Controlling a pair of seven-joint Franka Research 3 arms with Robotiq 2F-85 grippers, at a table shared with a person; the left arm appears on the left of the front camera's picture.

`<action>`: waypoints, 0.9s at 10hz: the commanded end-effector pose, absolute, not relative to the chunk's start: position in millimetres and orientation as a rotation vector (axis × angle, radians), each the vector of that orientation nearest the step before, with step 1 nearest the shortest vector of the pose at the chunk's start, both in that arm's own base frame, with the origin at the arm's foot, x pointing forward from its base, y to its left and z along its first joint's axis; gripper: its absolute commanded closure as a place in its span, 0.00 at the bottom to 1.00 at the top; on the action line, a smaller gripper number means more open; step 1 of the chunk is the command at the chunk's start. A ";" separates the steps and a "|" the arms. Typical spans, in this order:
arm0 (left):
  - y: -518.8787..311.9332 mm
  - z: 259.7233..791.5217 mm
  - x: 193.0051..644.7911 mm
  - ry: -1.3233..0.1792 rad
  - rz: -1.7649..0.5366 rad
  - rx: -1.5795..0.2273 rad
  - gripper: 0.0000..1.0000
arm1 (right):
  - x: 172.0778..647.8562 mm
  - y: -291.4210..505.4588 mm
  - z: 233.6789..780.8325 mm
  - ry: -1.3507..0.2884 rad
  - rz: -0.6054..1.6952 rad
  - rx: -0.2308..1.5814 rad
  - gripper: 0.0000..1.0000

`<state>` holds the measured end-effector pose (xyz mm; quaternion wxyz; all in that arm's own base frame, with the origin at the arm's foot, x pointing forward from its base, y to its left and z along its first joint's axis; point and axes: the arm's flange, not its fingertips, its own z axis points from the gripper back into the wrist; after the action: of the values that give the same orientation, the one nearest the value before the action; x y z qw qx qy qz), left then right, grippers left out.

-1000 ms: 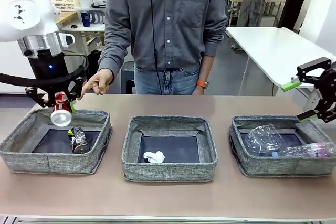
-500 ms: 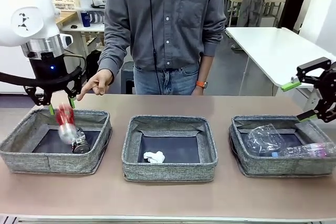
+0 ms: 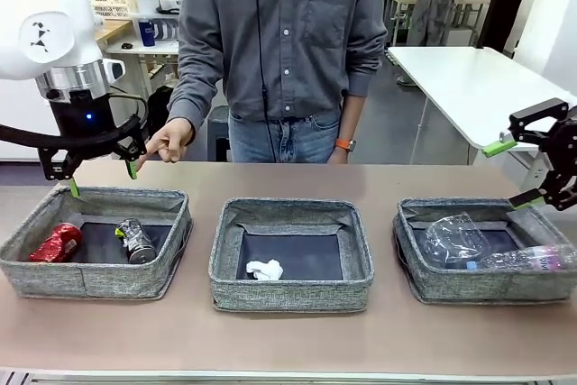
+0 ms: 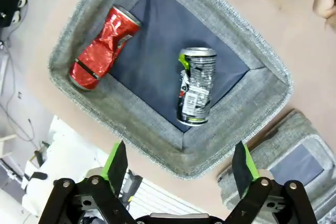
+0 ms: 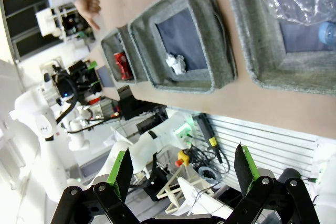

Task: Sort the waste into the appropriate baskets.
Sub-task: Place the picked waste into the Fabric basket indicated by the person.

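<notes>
Left gripper [image 3: 100, 178], jaws spread wide and empty, hangs above the left grey woven-fabric basket [image 3: 54, 270] where the dented red can [image 3: 56, 242] and dark drink can [image 3: 136, 241] lie apart; right gripper [image 3: 516, 170] likewise wide open, holding nothing.

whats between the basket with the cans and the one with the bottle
In the front view, the middle basket, holding a small white paper wad; bare tabletop shows in the gaps.
</notes>
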<state>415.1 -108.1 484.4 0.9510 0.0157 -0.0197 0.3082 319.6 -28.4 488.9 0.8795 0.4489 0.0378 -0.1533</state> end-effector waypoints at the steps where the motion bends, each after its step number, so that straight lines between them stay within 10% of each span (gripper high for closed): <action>1: -108.6 493.2 410.8 -0.009 0.613 -0.018 0.00 | 321.9 -27.8 490.6 0.072 -0.315 0.939 0.00; 5: -147.7 525.7 433.2 0.227 0.115 -0.754 0.00 | 321.9 -27.8 490.6 0.072 -0.315 0.939 0.00; 9: -91.8 501.8 425.6 0.105 -0.387 -1.630 0.00 | 321.9 -27.8 490.6 0.072 -0.315 0.939 0.00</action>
<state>440.3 -115.9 526.6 0.8771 -0.4795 -0.0107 0.0262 319.6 -28.4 488.9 0.8796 0.4488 0.0378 -0.1533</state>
